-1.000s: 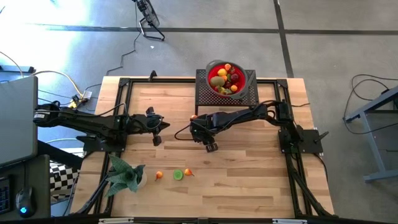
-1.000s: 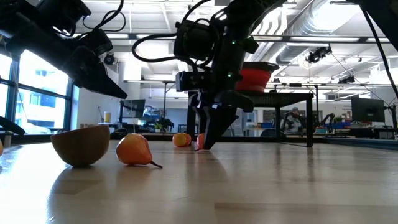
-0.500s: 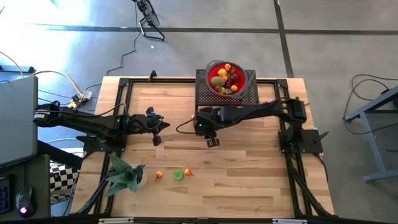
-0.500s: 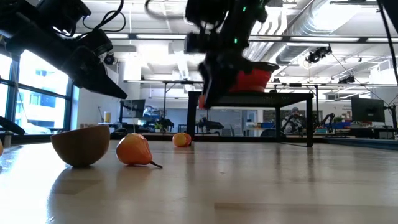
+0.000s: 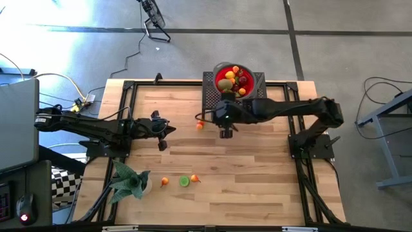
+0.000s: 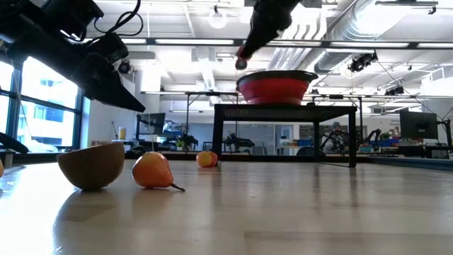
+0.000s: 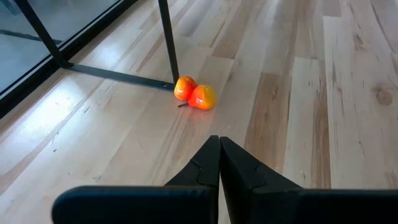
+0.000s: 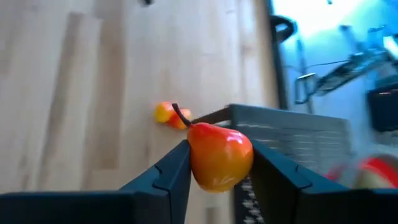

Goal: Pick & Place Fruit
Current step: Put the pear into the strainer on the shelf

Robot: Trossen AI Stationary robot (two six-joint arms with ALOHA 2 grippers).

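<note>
The right tool (image 8: 214, 165) is clenching a small orange-red toy pear with a dark stem (image 8: 217, 154) and carrying it in the air beside the black mesh stand (image 5: 215, 96) that is bearing the round red bowl with a grey rim (image 5: 223, 67), so the step in hand looks like the carry toward the bowl. The next move is calling for more height and a reach over the rim before the fingers let go. The left tool (image 7: 219, 163) is waiting over the wooden bench (image 5: 257, 174) on its own side, its fingers pressed together on nothing. The right wrist view is showing the grasp plainly, while the high view is hiding the pear under the arm; it is showing instead three loose fruits near the green leafy plant (image 5: 129, 182) and what is probably a pair of orange fruits (image 7: 195, 93) by the stand's leg, which the left wrist view is confirming.
</note>
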